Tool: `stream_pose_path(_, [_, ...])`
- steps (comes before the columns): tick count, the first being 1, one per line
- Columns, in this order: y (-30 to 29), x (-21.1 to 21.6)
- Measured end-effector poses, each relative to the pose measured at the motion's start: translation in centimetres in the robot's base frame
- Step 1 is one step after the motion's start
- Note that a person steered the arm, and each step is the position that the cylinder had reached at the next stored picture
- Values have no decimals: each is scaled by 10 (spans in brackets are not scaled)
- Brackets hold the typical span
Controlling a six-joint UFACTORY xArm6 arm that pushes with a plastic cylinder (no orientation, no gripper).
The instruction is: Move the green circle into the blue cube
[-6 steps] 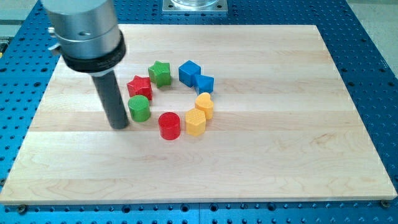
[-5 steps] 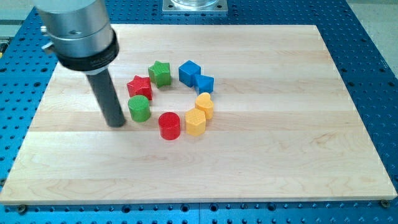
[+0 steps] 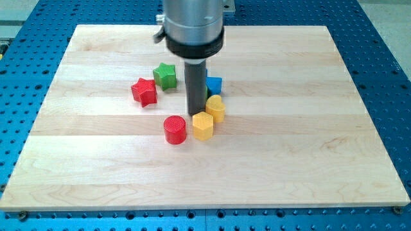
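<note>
Moving my tip (image 3: 195,113) beside yellow block (image 3: 202,126), blue block (image 3: 214,85) behind.

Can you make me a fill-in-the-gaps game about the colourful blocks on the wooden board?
1. The green star sits just toward the view's top from the ____ star.
2. Right beside my tip sit two ____ blocks.
3. A ____ block peeks out on the view's right of the rod.
4. The red cylinder lies to the view's ____ of my tip.

Missing words: red, yellow, blue, left.
</note>
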State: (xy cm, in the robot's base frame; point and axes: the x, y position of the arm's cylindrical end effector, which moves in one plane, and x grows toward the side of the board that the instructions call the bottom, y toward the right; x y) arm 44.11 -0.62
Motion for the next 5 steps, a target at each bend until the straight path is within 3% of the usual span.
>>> stream_pose_path(2, [4,-70])
stream_pose_path(4, [-3,-72])
stream_pose_path(5, [-4,-49])
